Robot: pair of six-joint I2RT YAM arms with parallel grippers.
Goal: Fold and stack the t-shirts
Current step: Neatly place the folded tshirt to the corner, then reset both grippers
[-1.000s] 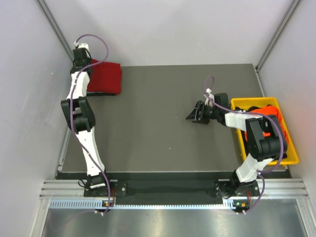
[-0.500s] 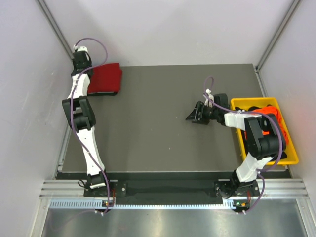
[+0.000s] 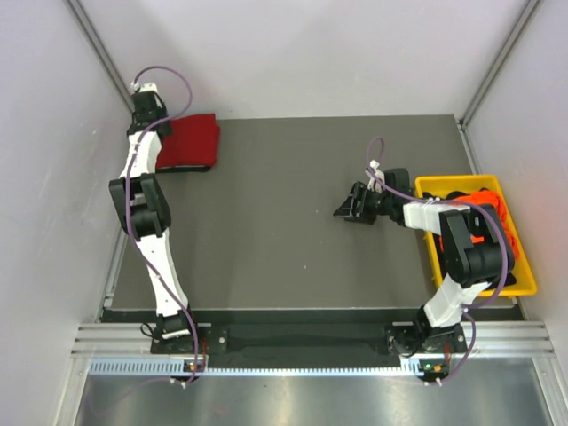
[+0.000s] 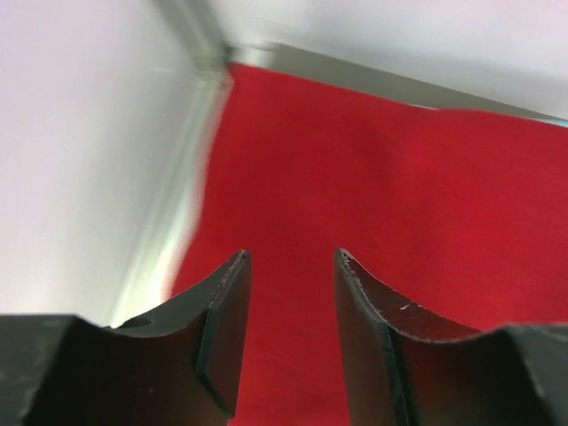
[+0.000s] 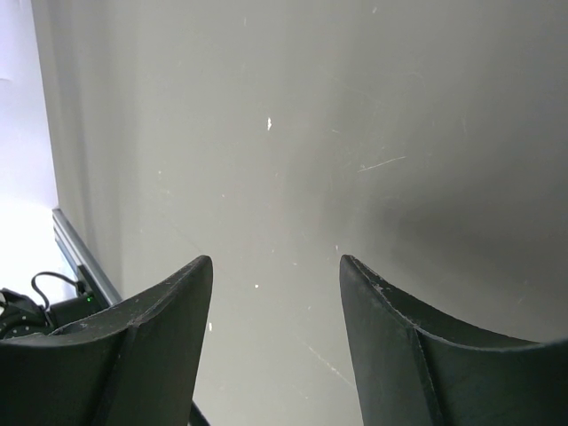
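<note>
Began at the near edge: found a slotted metal rail carrying both arm bases. Found the right fingers a little farther in, hanging low over bare worktop, spread apart and holding nothing. Noted the yellow bin just beside that arm at the worktop's right edge, with an orange t-shirt bundled inside and something dark next to it, too small to name. Found the left arm stretched to the far left corner, the left fingers parted above the dark red t-shirt, with only red cloth showing in the gap and no fold pinched. Saw that shirt lying folded into a neat rectangle, tight in the corner.

Judged the step to be the setting-down of a folded shirt, fingers free of it. Judged the next move to call for lifting the left arm clear without dragging the top fold, then reaching into the bin for another shirt, likely work for the nearer right arm.

Took the worktop for a matte dark grey sheet, faintly scratched and flecked. Saw pale walls closing three sides, with metal posts running up the far corners.
</note>
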